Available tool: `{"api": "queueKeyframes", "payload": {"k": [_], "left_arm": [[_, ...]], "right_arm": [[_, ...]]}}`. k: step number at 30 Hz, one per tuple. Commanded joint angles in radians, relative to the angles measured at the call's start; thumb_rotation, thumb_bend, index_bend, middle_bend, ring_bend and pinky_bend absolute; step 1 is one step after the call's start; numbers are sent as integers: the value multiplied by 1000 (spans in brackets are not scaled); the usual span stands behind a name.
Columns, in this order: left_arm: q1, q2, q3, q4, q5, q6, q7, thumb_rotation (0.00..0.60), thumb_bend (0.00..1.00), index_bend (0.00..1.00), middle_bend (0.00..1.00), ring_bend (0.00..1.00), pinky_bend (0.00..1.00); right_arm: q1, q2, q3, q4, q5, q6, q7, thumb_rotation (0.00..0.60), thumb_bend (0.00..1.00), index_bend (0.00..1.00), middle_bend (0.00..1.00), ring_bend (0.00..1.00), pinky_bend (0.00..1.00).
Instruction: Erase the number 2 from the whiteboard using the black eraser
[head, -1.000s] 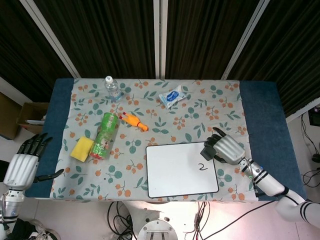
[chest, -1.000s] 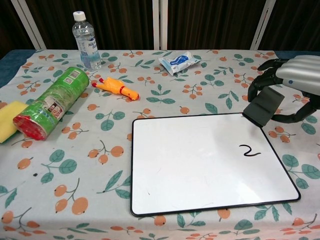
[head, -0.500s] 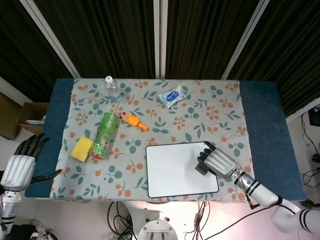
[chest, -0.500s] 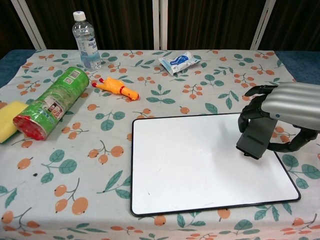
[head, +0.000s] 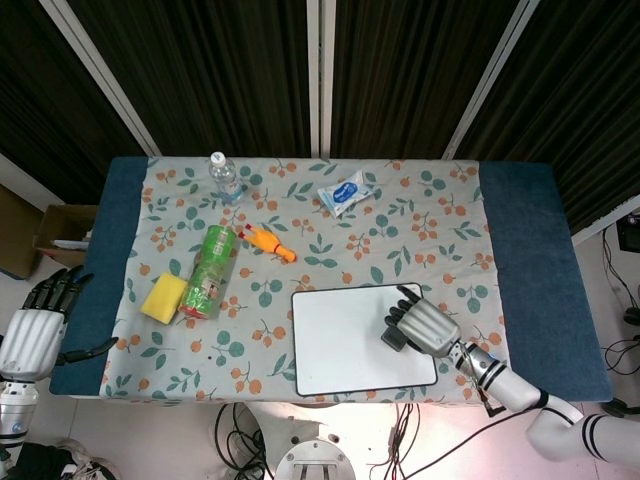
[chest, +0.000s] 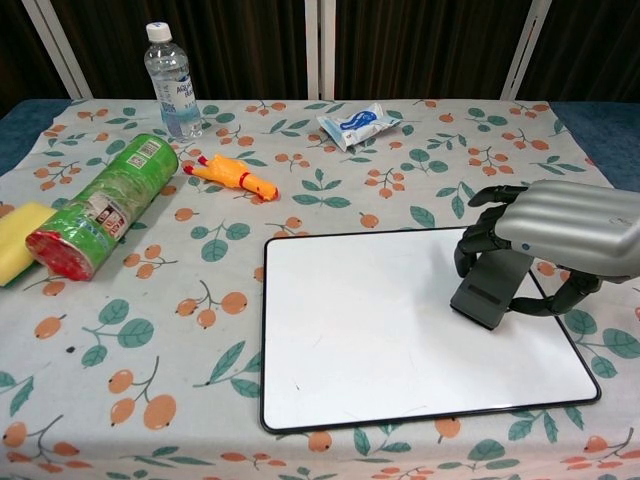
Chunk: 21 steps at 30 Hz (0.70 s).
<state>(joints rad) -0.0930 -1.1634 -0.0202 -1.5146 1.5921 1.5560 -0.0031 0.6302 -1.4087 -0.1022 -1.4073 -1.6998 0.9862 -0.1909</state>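
The whiteboard (head: 345, 345) (chest: 380, 340) lies flat at the table's front right, and its surface shows no writing around my hand. My right hand (head: 425, 325) (chest: 560, 240) grips the black eraser (head: 393, 338) (chest: 490, 290) and holds it down on the board's right half. The spot under the eraser and hand is hidden. My left hand (head: 35, 330) hangs off the table's left edge with fingers apart, holding nothing.
A green can (head: 207, 272) (chest: 103, 204) lies on its side beside a yellow sponge (head: 162, 297) (chest: 15, 240). A rubber chicken (head: 268, 241) (chest: 232, 174), a water bottle (head: 225, 177) (chest: 170, 79) and a wipes packet (head: 345, 191) (chest: 358, 124) sit further back.
My right hand carried the eraser from the board's upper right edge down onto the board and leftward across it. The 2 seen a second ago no longer shows. My left hand drifted slightly sideways.
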Motion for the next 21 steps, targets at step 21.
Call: {"api": "queueKeyframes", "payload": {"k": [21], "left_arm": [[-6, -1, 2, -13, 10, -7, 15, 300, 85, 140, 82, 63, 163]], "right_arm": [[-64, 75, -96, -111, -73, 43, -55, 600, 413, 701, 552, 436, 112]]}}
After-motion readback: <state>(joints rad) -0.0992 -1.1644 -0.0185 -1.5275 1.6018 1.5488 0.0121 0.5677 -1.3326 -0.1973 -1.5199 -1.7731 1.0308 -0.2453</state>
